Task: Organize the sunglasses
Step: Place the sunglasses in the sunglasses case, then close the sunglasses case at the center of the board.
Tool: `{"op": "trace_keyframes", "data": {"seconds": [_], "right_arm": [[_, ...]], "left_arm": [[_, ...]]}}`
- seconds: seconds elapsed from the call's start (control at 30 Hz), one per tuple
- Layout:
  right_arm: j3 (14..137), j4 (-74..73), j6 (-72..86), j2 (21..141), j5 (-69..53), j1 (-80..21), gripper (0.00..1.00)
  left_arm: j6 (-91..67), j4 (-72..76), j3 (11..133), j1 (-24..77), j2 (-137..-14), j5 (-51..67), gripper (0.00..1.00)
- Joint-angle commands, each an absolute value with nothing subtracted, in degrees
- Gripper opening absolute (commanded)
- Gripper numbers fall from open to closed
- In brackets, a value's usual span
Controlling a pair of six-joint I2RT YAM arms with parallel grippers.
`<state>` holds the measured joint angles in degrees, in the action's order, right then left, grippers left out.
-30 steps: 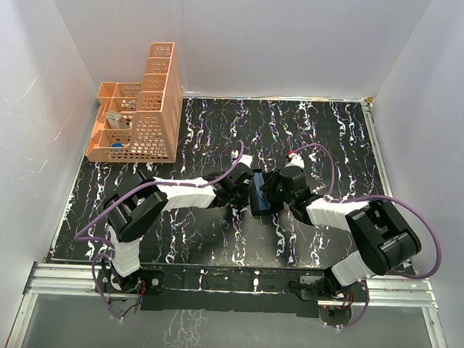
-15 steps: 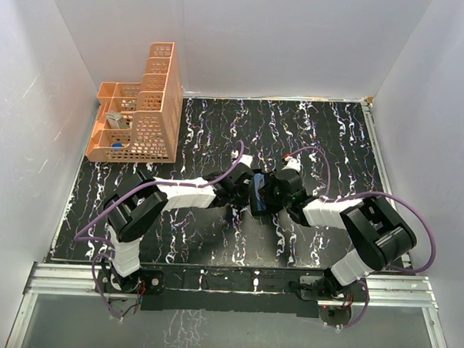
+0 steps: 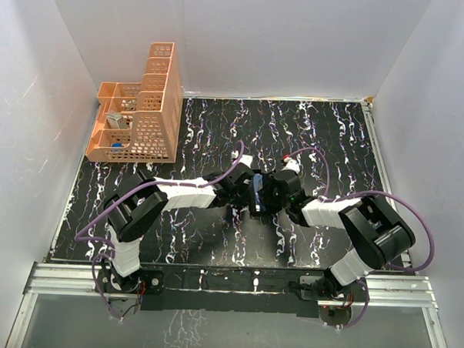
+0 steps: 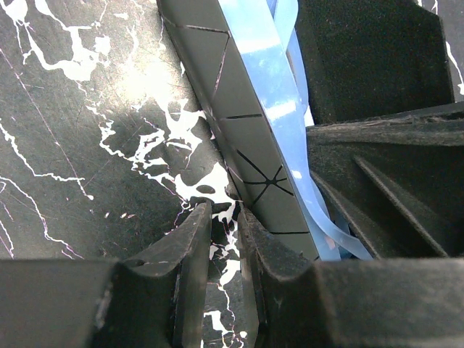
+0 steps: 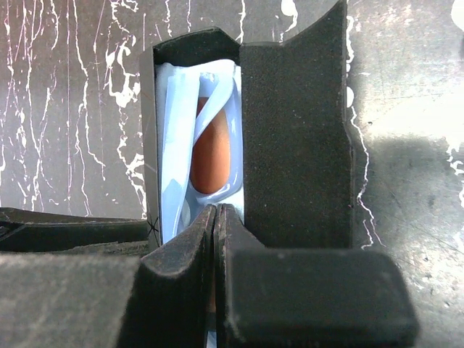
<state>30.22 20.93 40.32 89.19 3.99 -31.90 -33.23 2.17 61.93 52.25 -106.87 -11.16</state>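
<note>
- sunglasses (image 5: 214, 156): a slim folded pair with a blue frame and an amber-brown lens. They are standing on edge inside the black oblong glasses case (image 4: 239, 116), which has thin triangle crease lines on its wall.
- on my right wrist view the lens sits between a thin case wall on the left and a wide black panel on the right, with pale blue around it.
- on my left wrist view, blue strips of the frame run along the inner side of the creased wall.
- right gripper (image 5: 217, 210): jaws pressed fully together, tips at the mouth of the case by the lower end of the lens. I can't tell if any of the frame is nipped between them; nothing is clearly held.
- left gripper (image 4: 222, 217): jaws a narrow slit apart, with marble showing through the gap and nothing in it. The tips are at the foot of the creased wall, with one finger (image 4: 255, 243) just beside it. I can't tell if it touches.
- on the top view both wrists meet nose to nose around the case, which is on the black tabletop with white marble veins (image 3: 219, 127), about mid-table.
- orange perforated plastic organiser basket (image 3: 138, 116): at the far-left corner, its near edge close to the left arm. There are small items in its compartments, too small to identify.
</note>
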Motion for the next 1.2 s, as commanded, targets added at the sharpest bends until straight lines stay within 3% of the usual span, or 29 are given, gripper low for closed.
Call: {"op": "trace_keyframes", "data": {"seconds": [0.0, 0.9, 1.17], "right_arm": [[31.5, 20.3, 38.5, 85.3, 7.2, -32.3, 0.0], [29.4, 10.0, 34.6, 71.6, 22.3, -29.9, 0.0], [27.8, 13.6, 35.4, 78.0, 17.5, -27.8, 0.0]], "left_arm": [[-33.2, 2.1, 62.6, 52.3, -106.2, -11.2, 0.21], [-32.1, 1.1, 63.7, 52.3, -105.9, -11.3, 0.21], [-31.9, 0.8, 63.4, 52.2, -105.5, -11.6, 0.21]]}}
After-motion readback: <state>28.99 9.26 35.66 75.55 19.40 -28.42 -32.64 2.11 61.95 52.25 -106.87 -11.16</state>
